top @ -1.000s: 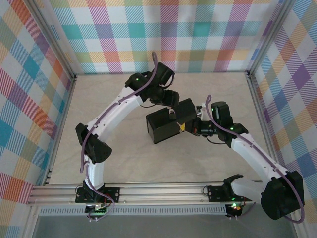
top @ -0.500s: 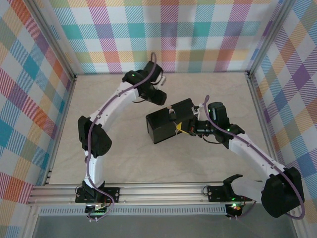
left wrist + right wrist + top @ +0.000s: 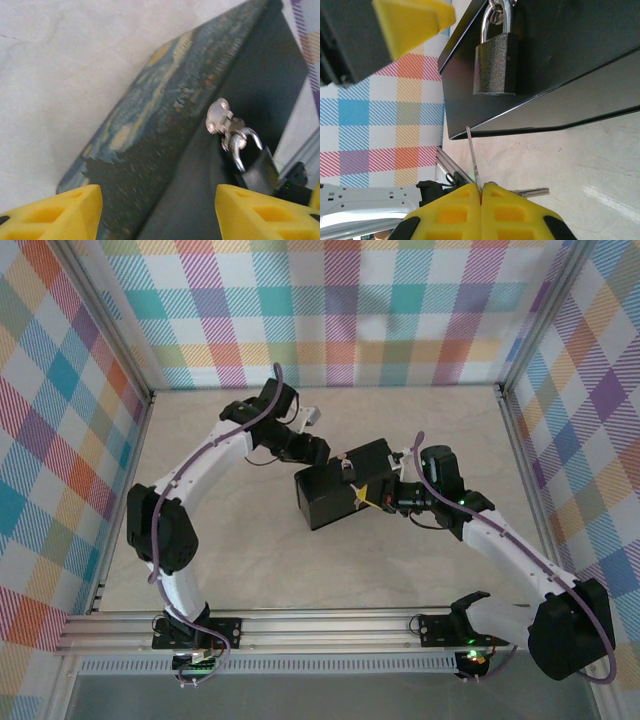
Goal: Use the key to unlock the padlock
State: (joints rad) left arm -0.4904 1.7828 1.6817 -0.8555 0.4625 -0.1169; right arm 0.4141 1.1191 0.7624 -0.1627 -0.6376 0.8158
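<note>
I am at the step of lining up the key [image 3: 472, 155] with the padlock [image 3: 494, 62], and the lock is not open yet. My right gripper [image 3: 481, 192] is at the bottom of its wrist view. Its two yellow fingers are pressed together on the key, and the thin blade sticks up from between them. The padlock hangs near the top middle of that view, with its loop through the latch [image 3: 220, 115] on the front of the dark box [image 3: 325, 500]. The tip of the key sits lower than the lock's bottom and to its left, close but not touching. I think the next move is to slide the key tip right and up, turn it to match the slot, and push it in gently. I cannot see the slot from here, so I must go slow. My left gripper [image 3: 157, 200] has its fingers apart with nothing in them. It hovers by the painted lid, just upper left of the box in the top view. The box is shut, so I cannot tell what is inside.
</note>
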